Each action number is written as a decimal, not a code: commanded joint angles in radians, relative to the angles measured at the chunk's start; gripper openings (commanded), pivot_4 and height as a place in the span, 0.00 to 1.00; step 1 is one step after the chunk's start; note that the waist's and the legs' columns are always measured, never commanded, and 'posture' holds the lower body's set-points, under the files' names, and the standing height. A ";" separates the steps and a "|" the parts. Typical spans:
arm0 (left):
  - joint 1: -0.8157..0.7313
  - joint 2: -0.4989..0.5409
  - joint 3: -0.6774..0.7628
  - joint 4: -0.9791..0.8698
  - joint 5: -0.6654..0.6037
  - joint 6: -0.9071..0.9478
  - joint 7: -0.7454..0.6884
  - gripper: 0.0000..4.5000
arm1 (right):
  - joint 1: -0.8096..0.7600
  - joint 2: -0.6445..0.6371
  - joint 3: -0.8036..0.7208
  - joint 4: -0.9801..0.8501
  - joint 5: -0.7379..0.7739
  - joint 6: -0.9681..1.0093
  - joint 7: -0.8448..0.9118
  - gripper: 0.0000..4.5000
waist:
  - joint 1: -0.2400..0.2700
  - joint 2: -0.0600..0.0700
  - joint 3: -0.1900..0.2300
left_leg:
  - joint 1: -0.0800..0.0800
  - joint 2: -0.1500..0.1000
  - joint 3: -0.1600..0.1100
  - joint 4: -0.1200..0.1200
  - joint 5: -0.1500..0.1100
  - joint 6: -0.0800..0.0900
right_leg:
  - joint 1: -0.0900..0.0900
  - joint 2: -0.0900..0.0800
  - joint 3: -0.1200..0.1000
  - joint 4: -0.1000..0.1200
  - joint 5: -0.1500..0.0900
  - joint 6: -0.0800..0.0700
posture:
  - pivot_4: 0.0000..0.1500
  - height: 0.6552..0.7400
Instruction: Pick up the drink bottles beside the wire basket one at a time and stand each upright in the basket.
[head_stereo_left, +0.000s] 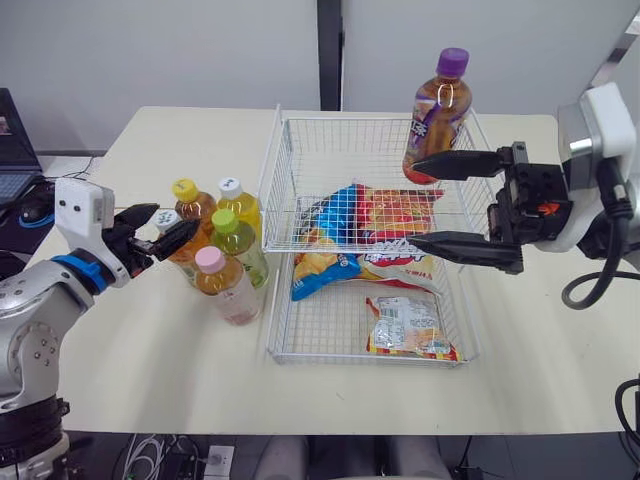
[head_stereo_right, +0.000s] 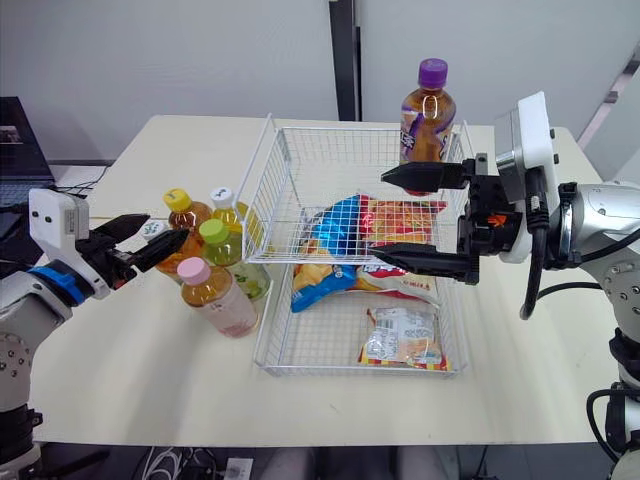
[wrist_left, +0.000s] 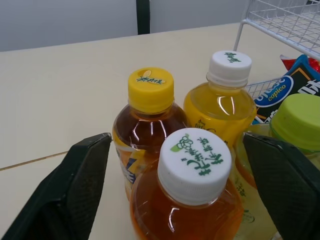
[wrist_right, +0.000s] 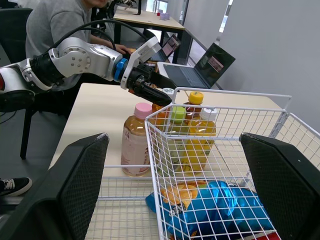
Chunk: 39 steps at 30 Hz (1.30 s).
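White wire basket (head_stereo_left: 270, 190) of thin square mesh stands mid-table on a smooth cream table (head_stereo_left: 150, 360); inside it lie a crinkled blue-and-red crisp bag (head_stereo_left: 350, 225) and, at the near end, a flat glossy snack packet (head_stereo_left: 410, 325).

A purple-capped bottle (head_stereo_left: 437, 110) of dark drink stands upright at the basket's far right corner, apparently within the wire; its base is hidden behind a black finger.

Five clear plastic bottles stand clustered just outside the basket's left wall, all upright with round ribbed caps: a yellow-capped bottle (head_stereo_left: 190, 200) of amber tea; a white-capped bottle of yellow drink (head_stereo_left: 238, 200) nearest the mesh; a green-capped bottle (head_stereo_left: 232, 235); a pink-capped bottle (head_stereo_left: 225, 285) of pale drink at the near end; and a white-capped amber bottle (wrist_left: 195, 170) on the side farthest from the basket.

The left gripper (head_stereo_left: 172, 220) reaches in from the basket's left, jaws apart; its textured black fingers (wrist_left: 75, 195) flank the white-capped amber bottle at cap height without touching it.

The right gripper (head_stereo_left: 412, 202) hangs over the basket's right half, its long tapered jaws spread wide and empty, one tip crossing in front of the purple-capped bottle, the other above the crisp bag.

In the right wrist view, a person in a grey top (wrist_right: 55, 20) sits beyond the basket's left side.
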 joint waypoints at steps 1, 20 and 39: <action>-0.023 0.023 -0.004 -0.001 -0.009 -0.014 -0.012 0.68 | -0.013 -0.007 -0.037 -0.025 0.019 -0.004 -0.007 1.00 | 0.000 0.000 0.000 | 0.000 0.000 0.000 0.000 0.000 0.000 | 0.000 0.000 0.000 0.000 0.000 0.000 | 1.00 1.00; -0.007 0.040 0.063 -0.050 -0.068 0.020 -0.021 0.30 | -0.038 -0.027 -0.004 -0.011 0.004 -0.004 0.072 1.00 | 0.000 0.000 0.000 | 0.000 0.000 0.000 0.000 0.000 0.000 | 0.000 0.000 0.000 -0.001 0.000 0.000 | 1.00 1.00; -0.004 0.311 0.317 -0.121 -0.268 0.249 -0.086 0.30 | -0.073 -0.003 0.026 0.038 -0.031 -0.022 0.136 1.00 | -0.007 0.000 0.000 | 0.000 0.000 -0.001 -0.002 0.000 0.000 | 0.000 0.000 -0.001 -0.002 0.000 0.000 | 1.00 1.00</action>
